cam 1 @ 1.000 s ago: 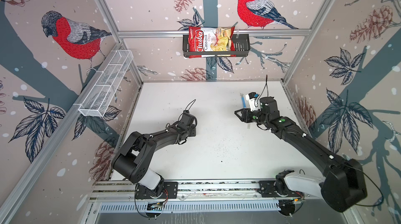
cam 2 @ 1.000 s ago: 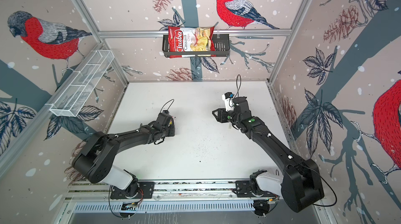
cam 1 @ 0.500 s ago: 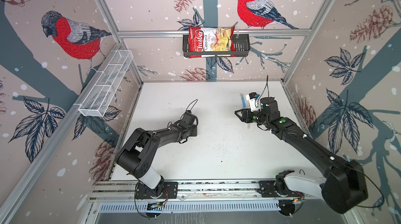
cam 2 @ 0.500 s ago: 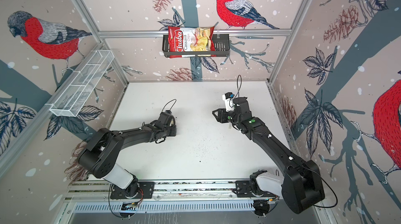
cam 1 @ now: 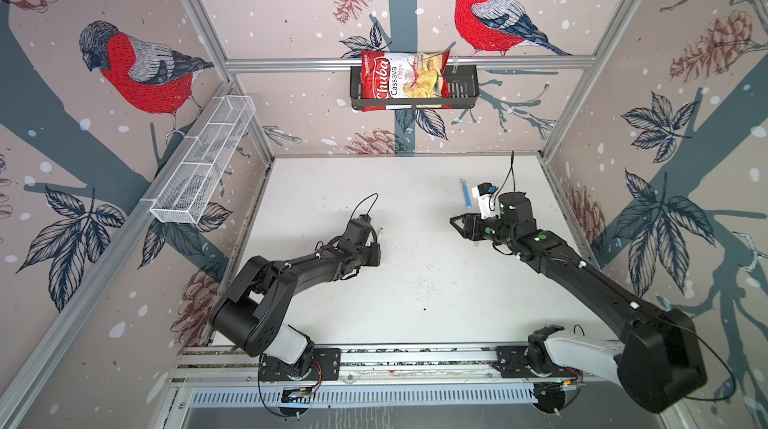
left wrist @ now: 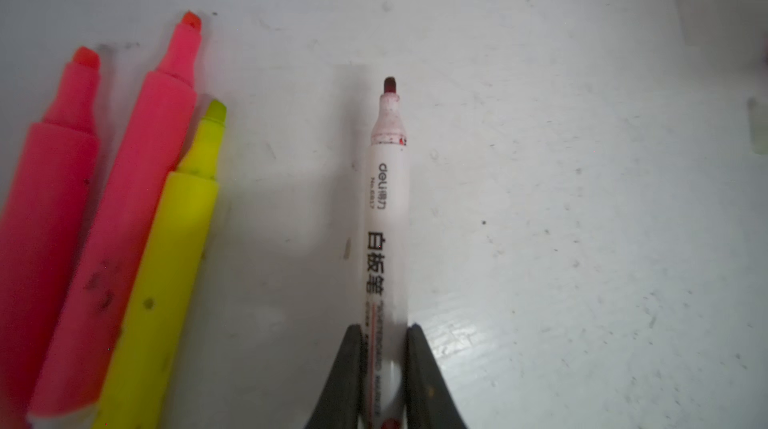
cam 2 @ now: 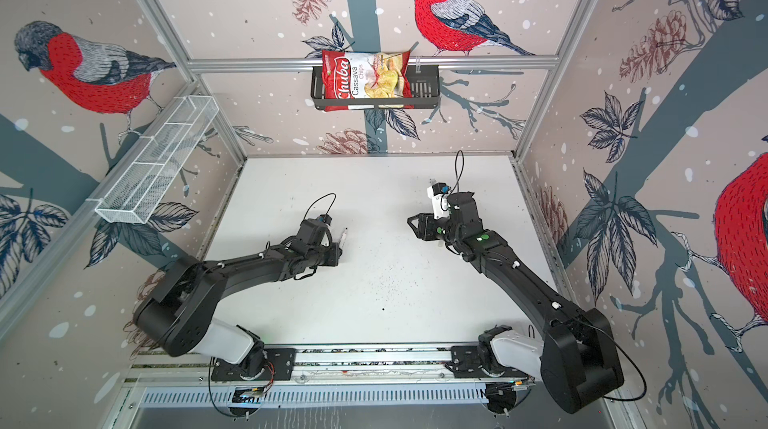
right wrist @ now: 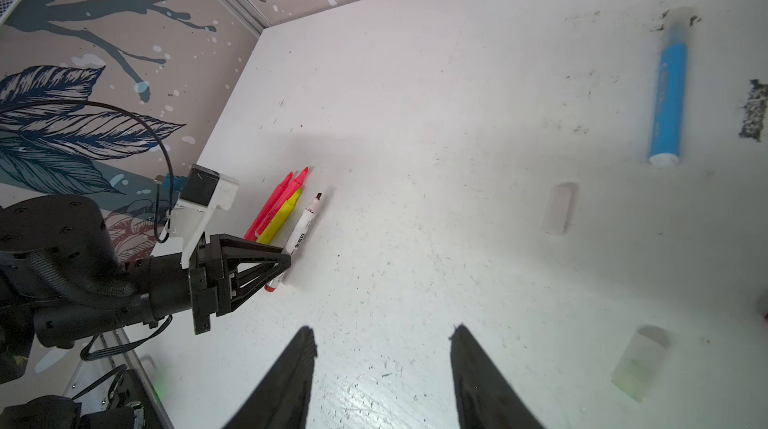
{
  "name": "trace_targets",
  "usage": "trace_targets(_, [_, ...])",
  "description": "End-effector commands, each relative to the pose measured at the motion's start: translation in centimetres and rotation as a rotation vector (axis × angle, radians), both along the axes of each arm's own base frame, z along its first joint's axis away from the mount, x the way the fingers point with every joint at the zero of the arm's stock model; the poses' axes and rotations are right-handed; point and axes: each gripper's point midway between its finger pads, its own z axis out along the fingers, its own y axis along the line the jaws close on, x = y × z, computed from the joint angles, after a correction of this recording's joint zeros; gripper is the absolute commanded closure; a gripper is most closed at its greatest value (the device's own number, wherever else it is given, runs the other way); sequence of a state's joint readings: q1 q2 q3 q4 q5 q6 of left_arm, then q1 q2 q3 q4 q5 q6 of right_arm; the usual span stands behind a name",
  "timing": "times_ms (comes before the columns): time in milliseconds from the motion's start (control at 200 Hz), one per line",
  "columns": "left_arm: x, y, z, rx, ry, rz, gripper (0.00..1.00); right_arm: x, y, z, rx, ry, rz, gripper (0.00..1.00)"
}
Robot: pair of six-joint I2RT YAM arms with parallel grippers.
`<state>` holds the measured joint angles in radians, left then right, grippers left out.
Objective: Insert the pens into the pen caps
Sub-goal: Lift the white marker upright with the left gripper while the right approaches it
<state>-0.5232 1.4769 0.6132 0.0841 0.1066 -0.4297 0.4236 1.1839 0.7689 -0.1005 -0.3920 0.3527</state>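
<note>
The left tool (left wrist: 383, 329) is clenched on the rear of the white-barrelled whiteboard marker pen (left wrist: 386, 215), which lies on the white counter (left wrist: 582, 240) with its red tip bare; the right tool (right wrist: 382, 328) hangs released and empty. The lift should go straight up, clear of the neon pink highlighter pens (left wrist: 137, 181) and yellow highlighter pen (left wrist: 174, 248) just beside the marker, then head for the short translucent caps (right wrist: 559, 208) well apart from it. What may be the red cap (right wrist: 765, 310) is cut off at the frame edge.

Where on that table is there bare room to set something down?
Bare: the middle of the table between both arms, and the far left corner. Crowded: the pens beside the white marker in the left gripper, and the caps and blue pen by the right gripper.
</note>
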Motion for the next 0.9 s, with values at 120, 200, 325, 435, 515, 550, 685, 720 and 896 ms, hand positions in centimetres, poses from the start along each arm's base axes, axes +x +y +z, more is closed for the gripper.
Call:
trace_targets(120, [-0.8, -3.6, 6.2, -0.228, -0.206, -0.126, 0.87, -1.7, 2.6, 1.0, 0.186, 0.002, 0.13, 0.43])
trace_targets(200, [-1.6, -4.6, 8.1, -0.272, -0.271, -0.168, 0.87, -2.4, 3.2, 0.7, 0.225, 0.018, 0.16, 0.42])
trace_targets(325, [-2.7, -5.6, 10.6, -0.361, -0.347, -0.203, 0.86, -3.3, 4.3, 0.3, 0.261, 0.04, 0.21, 0.41])
trace_targets(435, [-3.4, -6.1, 11.9, -0.411, -0.377, -0.218, 0.86, -4.2, 5.7, 0.4, 0.272, 0.047, 0.261, 0.4])
trace_targets(515, [-3.7, -6.6, 12.4, -0.429, -0.382, -0.235, 0.86, -5.0, 7.0, 0.8, 0.291, 0.035, 0.314, 0.4])
trace_targets(550, [-3.9, -6.9, 12.6, -0.434, -0.382, -0.242, 0.86, -5.5, 7.6, 1.2, 0.306, 0.027, 0.342, 0.4])
trace_targets(685, [-4.6, -7.7, 13.5, -0.461, -0.398, -0.262, 0.86, -6.1, 9.2, 1.2, 0.329, 0.035, 0.382, 0.37])
trace_targets(720, [-4.7, -8.0, 13.7, -0.469, -0.401, -0.266, 0.86, -6.1, 9.5, 1.1, 0.33, 0.038, 0.387, 0.37])
trace_targets(896, [-5.5, -8.8, 14.4, -0.496, -0.41, -0.285, 0.86, -5.9, 10.5, 0.9, 0.33, 0.051, 0.391, 0.38])
